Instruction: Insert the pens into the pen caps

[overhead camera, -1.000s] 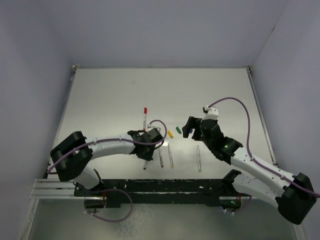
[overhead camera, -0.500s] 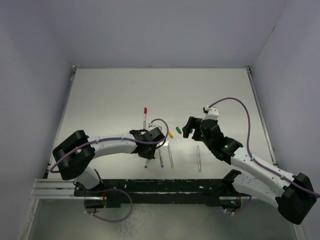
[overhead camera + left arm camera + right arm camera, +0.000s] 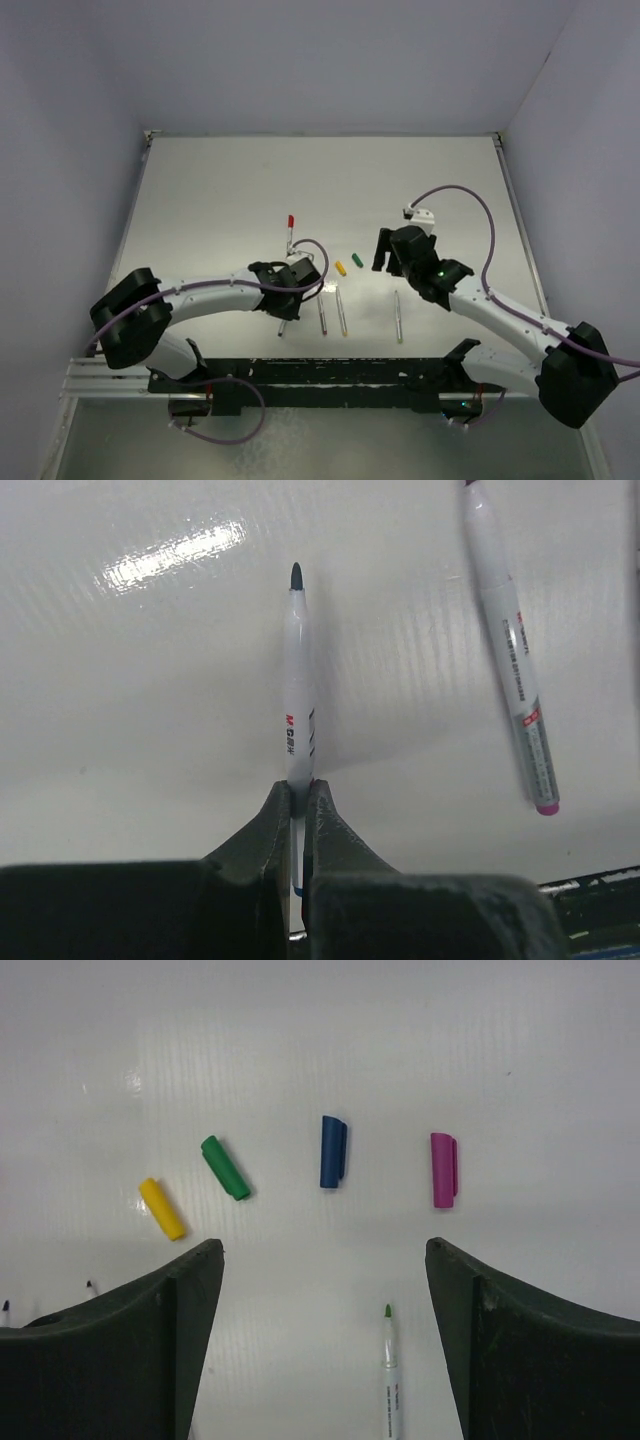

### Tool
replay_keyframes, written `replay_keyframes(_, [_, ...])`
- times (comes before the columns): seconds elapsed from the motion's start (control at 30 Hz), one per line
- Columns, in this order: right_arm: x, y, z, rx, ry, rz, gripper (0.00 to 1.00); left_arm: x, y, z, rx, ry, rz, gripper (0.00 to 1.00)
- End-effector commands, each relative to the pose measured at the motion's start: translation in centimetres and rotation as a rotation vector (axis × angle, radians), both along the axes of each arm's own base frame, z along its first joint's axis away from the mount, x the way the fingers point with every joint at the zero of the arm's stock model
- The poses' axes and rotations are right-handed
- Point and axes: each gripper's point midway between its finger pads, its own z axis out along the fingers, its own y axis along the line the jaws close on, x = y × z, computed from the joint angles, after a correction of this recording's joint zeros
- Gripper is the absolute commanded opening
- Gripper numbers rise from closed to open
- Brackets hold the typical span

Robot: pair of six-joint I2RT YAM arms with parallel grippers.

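My left gripper point(image 3: 298, 792) is shut on a white pen point(image 3: 298, 700) with a dark tip, gripped near its rear end; in the top view this gripper point(image 3: 287, 298) sits left of two pens point(image 3: 322, 315) lying side by side. A second pen point(image 3: 512, 660) lies to the right in the left wrist view. My right gripper point(image 3: 325, 1250) is open above the table, nothing between its fingers. Ahead of it lie the yellow cap point(image 3: 161, 1208), green cap point(image 3: 224, 1167), blue cap point(image 3: 333, 1151) and purple cap point(image 3: 443, 1169). A green-tipped pen point(image 3: 389, 1370) lies under it.
A pen wearing a red cap point(image 3: 290, 230) lies farther back on the white table point(image 3: 220, 200). Another pen point(image 3: 398, 317) lies near the right arm. Grey walls enclose the table on three sides. A black rail point(image 3: 300, 375) runs along the near edge.
My left gripper has shut on the pen and shifted slightly left with it. My right gripper has moved a little lower.
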Motion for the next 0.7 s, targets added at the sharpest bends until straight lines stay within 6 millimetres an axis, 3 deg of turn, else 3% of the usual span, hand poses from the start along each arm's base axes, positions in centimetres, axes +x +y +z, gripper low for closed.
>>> replay_keyframes(0.0, [1.8, -0.3, 1.7, -0.031, -0.026, -0.005, 0.81, 1.0, -0.1, 3.4, -0.067, -0.094, -0.019, 0.00])
replay_keyframes(0.27, [3.2, -0.1, 0.6, -0.130, 0.034, 0.002, 0.47, 2.8, -2.8, 8.0, -0.275, -0.268, -0.099, 0.00])
replay_keyframes(0.4, [3.5, 0.4, -0.8, -0.152, 0.081, 0.014, 0.47, 3.5, -4.0, 9.8, -0.360, -0.346, -0.140, 0.00])
replay_keyframes(0.67, [4.3, 0.8, -3.5, -0.213, 0.164, 0.016, 0.47, 3.9, -6.5, 11.3, -0.514, -0.428, -0.208, 0.00])
